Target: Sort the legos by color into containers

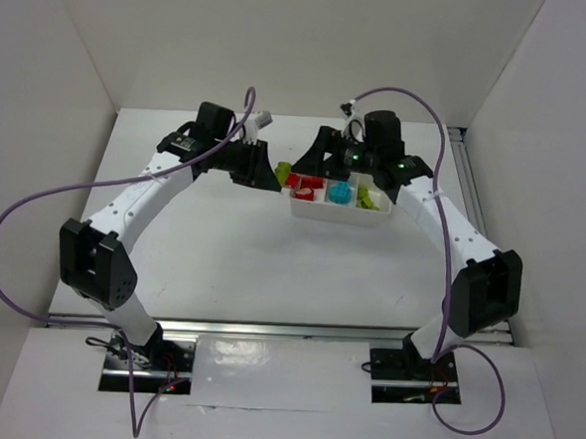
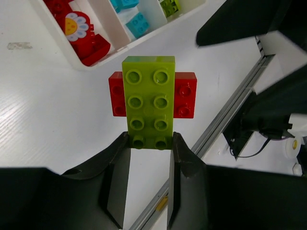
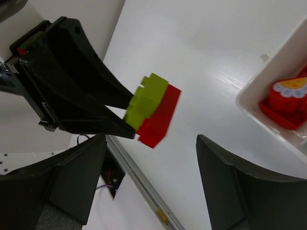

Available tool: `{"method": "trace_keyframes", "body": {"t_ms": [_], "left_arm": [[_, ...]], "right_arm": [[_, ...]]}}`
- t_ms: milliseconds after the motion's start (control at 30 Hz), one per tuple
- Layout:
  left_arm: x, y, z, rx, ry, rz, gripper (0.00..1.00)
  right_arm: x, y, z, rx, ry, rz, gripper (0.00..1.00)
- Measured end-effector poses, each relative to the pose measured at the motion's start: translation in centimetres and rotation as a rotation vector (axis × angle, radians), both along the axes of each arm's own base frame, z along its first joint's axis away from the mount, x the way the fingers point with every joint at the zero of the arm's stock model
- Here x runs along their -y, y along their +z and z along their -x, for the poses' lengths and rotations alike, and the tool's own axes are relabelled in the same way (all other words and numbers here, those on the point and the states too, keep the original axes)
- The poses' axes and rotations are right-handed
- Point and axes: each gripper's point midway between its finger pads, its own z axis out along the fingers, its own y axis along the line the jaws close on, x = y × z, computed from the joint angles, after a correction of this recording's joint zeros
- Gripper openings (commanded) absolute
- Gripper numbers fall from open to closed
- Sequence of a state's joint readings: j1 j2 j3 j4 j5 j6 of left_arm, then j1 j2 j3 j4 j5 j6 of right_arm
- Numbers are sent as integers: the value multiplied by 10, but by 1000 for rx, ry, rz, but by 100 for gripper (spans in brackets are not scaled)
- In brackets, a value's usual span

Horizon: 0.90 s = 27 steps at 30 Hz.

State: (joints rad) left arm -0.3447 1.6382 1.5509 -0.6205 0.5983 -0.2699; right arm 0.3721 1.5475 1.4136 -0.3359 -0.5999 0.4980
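Both left gripper [image 2: 149, 140] jaws pinch the light, rigid yellow-green brick [image 2: 148, 96] endwise; right gripper [image 3: 150, 139], wide and empty, should squeeze red brick [image 2: 186, 94] ends.

Left gripper [image 2: 148, 143]: jaws stood clamped on stacked brick [image 2: 148, 91], which projected beyond its tips. Right gripper [image 3: 151, 160]: jaws stood wide apart, nothing between them.

Yellow-green lego [image 1: 283, 168] at L end effector [image 1: 272, 172] tip, just left of white tray [image 1: 313, 213] — red legos [image 1: 305, 186], cyan legos [image 1: 341, 193], green legos [image 1: 371, 199] in separate compts.
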Motion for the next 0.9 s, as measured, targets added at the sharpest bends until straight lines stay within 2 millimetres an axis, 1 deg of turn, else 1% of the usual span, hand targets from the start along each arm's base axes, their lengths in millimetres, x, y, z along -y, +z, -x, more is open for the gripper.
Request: {"method": "trace_keyframes", "body": {"t_ms": [100, 200, 267, 300, 367, 400, 433, 533, 600, 733, 767, 800, 900], "left_arm": [[7, 3, -1, 9, 8, 8, 0], [9, 5, -2, 15, 25, 8, 0], [8, 7, -5, 27, 40, 5, 0], [6, 6, -7, 32, 50, -3, 0], [3, 6, -10, 37, 65, -7, 0], [3, 7, -11, 41, 67, -6, 0], [4, 7, -11, 43, 66, -6, 0], [4, 8, -12, 50, 68, -6, 0], [5, 8, -12, 51, 66, -5, 0], [5, 9, -13, 56, 66, -3, 0], [5, 8, -13, 57, 66, -4, 0], [4, 9, -14, 60, 69, -6, 0], [3, 6, -14, 58, 75, -11, 0]], "right_arm": [[-19, -4, 7, -18, 17, -4, 83], [-32, -16, 9, -44, 20, 16, 77], [-35, -25, 7, -66, 10, 30, 73], [-35, -29, 5, -74, 2, 36, 70], [-33, -34, 0, -80, -24, 47, 66], [-32, -35, -1, -81, -33, 51, 61], [-32, -35, -2, -80, -40, 53, 59], [-32, -33, -4, -83, -50, 43, 58], [-33, -32, -4, -86, -56, 38, 55], [-36, -28, -5, -81, -55, 17, 29], [-36, -28, -6, -82, -58, 14, 16], [-36, -28, -6, -81, -62, 12, 12], [-34, -33, -9, -79, -89, 19, 2]]}}
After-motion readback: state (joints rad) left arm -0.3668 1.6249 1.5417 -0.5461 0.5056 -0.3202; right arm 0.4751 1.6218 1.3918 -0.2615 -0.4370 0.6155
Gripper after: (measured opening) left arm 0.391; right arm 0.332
